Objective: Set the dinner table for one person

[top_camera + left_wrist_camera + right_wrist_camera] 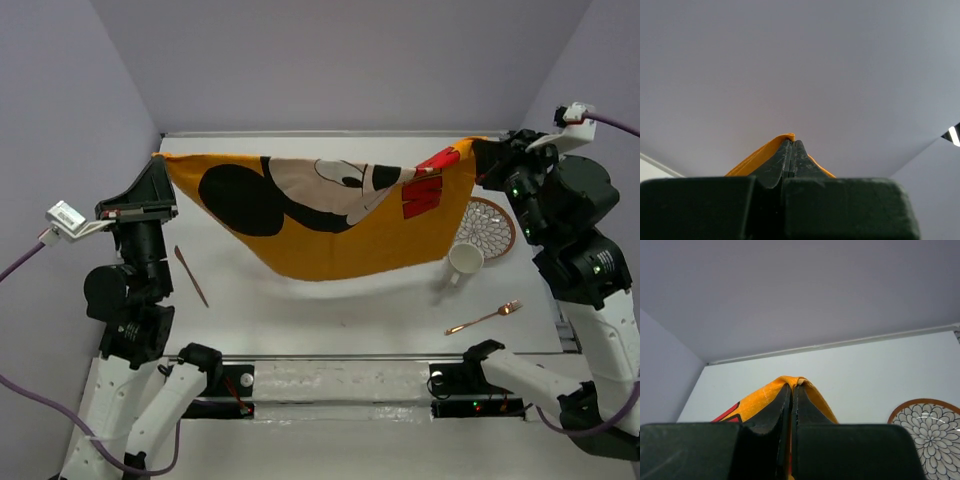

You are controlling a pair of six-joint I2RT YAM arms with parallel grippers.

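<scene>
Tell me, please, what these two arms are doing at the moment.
The two arms are holding up an orange Mickey Mouse cloth mat between them. The left gripper is shut on one corner and the right gripper on the other, so the mat hangs stretched above the white dinner table. On the table's right side are a patterned plate, a white mug and a copper fork. A thin copper utensil lies at the left. Nothing is on the mat yet.
</scene>
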